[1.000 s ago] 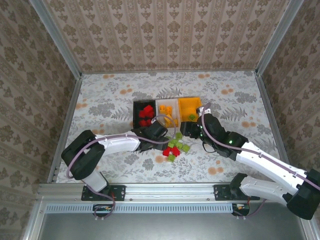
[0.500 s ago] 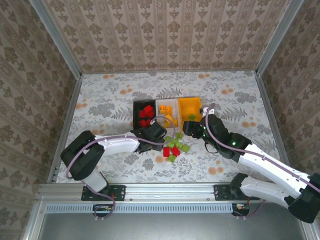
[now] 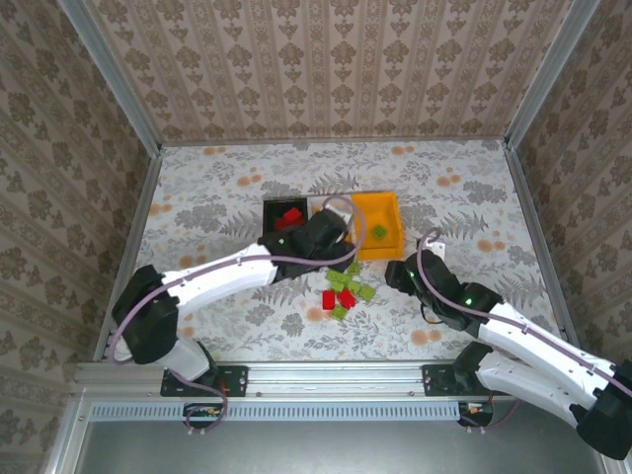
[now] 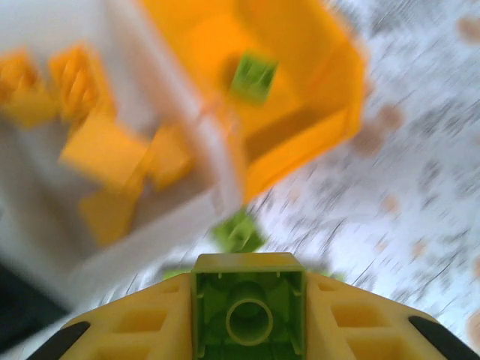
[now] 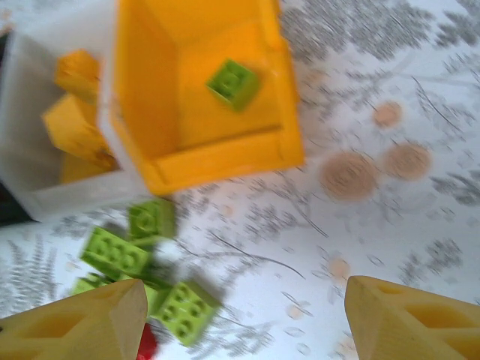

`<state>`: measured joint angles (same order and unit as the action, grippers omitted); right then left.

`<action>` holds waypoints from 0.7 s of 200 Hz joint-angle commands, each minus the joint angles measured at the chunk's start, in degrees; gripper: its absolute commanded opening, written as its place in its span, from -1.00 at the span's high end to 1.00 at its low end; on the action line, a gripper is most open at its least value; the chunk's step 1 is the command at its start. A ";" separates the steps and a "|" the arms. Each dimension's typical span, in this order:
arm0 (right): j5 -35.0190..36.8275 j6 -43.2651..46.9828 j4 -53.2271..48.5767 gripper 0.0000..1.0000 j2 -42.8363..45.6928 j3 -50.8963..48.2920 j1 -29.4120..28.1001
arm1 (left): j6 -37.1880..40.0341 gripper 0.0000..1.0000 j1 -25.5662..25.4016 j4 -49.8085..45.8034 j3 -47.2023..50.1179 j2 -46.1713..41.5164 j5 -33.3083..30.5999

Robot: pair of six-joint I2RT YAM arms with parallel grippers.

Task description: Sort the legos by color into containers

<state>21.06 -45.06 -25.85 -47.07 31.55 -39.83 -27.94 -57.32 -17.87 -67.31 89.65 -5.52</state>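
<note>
Legos [image 3: 346,288]: green and red pile on tabletop [image 3: 197,197], near side of orange bin [image 3: 367,212]. Left tool [image 3: 331,232] grips one green lego [image 4: 249,315], hiding white bin [image 4: 45,232]; wrist view blurred. Right tool [image 5: 244,300] wide, bare tabletop to its right.

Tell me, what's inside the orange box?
One light green lego lies on the floor of the orange bin, with nothing else seen inside. The bin's near wall may cover a thin strip of floor right behind it.
</note>
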 commanded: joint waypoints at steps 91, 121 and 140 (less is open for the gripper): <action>-7.17 1.72 -2.38 -0.44 4.40 -5.45 0.46 | 4.11 -0.31 5.88 -7.95 -39.87 32.51 11.44; -11.67 3.85 2.21 -0.44 -0.03 -5.10 0.46 | 3.35 -0.63 5.41 -3.53 -33.72 24.52 11.34; -14.96 5.51 5.72 -0.44 -3.52 -4.69 0.33 | 1.78 -0.74 5.23 0.68 -25.42 16.76 11.53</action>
<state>11.99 -42.92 -25.80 -47.31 26.76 -39.57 -24.45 -51.70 -22.65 -99.98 118.04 4.80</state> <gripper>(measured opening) 0.718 0.838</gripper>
